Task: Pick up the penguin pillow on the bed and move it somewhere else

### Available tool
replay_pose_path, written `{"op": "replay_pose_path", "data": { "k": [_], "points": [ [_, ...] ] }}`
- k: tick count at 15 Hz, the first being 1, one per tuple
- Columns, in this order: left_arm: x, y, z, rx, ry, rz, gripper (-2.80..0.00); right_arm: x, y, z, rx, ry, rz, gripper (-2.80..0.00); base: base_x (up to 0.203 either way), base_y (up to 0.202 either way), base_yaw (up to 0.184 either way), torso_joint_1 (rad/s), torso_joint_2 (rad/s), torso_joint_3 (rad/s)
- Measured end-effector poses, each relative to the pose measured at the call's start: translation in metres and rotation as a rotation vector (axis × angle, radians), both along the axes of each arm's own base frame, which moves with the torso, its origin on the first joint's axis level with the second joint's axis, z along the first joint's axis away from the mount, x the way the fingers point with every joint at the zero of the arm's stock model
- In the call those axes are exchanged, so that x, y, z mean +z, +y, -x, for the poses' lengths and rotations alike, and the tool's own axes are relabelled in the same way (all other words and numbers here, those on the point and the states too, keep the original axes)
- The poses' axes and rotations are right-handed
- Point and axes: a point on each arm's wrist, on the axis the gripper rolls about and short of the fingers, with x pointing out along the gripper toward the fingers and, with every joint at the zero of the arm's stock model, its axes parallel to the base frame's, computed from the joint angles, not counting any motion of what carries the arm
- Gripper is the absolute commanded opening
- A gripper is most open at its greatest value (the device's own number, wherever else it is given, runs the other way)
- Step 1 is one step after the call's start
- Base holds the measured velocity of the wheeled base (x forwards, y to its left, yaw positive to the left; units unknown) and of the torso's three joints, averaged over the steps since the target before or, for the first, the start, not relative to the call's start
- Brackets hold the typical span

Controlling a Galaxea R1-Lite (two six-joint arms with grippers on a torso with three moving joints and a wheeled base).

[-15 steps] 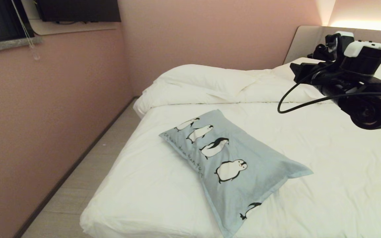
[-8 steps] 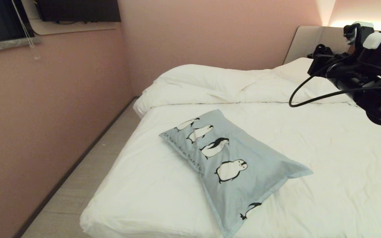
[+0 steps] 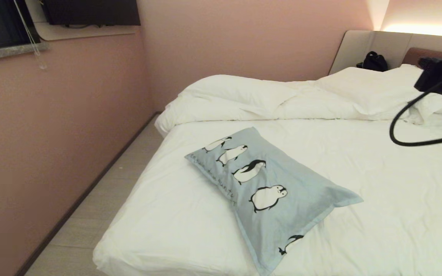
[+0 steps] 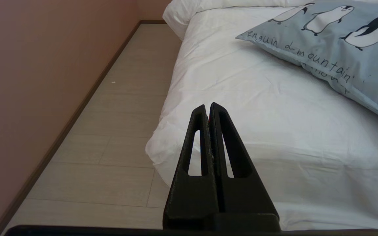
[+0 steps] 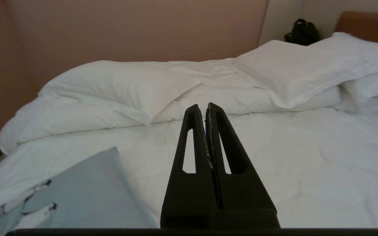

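The penguin pillow [image 3: 267, 191], light blue-grey with black-and-white penguins and a line of dark text, lies flat on the bed [image 3: 378, 180] near its front left corner. It also shows in the left wrist view [image 4: 333, 39] and the right wrist view [image 5: 87, 193]. My right gripper [image 5: 202, 106] is shut and empty, held above the sheet to the right of the pillow; in the head view only part of the right arm [image 3: 441, 74] shows at the right edge. The left gripper [image 4: 207, 106] is shut and empty, parked off the bed's front left corner.
A rumpled white duvet [image 3: 244, 97] and white pillows [image 3: 374, 90] lie across the far end of the bed. A black bag [image 3: 374, 61] sits by the headboard [image 3: 428, 50]. A pink wall [image 3: 52, 134] and a strip of floor [image 3: 102, 203] run along the bed's left side.
The right arm has drawn back to the right, almost out of the head view. The penguin pillow has not moved.
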Motion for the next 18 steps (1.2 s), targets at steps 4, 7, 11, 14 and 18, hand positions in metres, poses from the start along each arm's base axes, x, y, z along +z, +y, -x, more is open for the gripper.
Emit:
{"op": "replay_pose_path", "data": {
  "k": [4,7,11,14,18],
  "points": [
    [0.0,0.0,0.0,0.001,0.0,0.0,-2.8,-0.006,-0.014,0.077,-0.074,-0.024,0.038,-2.8,0.0,0.0,0.0,0.0,0.0,0.0],
    [0.0,0.0,0.0,0.0,0.0,0.0,-2.8,-0.003,-0.021,0.131,-0.155,-0.084,0.025,-2.8,0.0,0.0,0.0,0.0,0.0,0.0],
    [0.0,0.0,0.0,0.0,0.0,0.0,-2.8,-0.004,-0.02,0.197,-0.221,-0.145,-0.01,-2.8,0.0,0.0,0.0,0.0,0.0,0.0],
    [0.0,0.0,0.0,0.0,0.0,0.0,-2.8,-0.014,-0.017,0.24,-0.234,-0.165,-0.032,-2.8,0.0,0.0,0.0,0.0,0.0,0.0],
    [0.0,0.0,0.0,0.0,0.0,0.0,-2.8,-0.044,-0.014,0.275,-0.247,-0.114,-0.033,-2.8,0.0,0.0,0.0,0.0,0.0,0.0]
  ]
}}
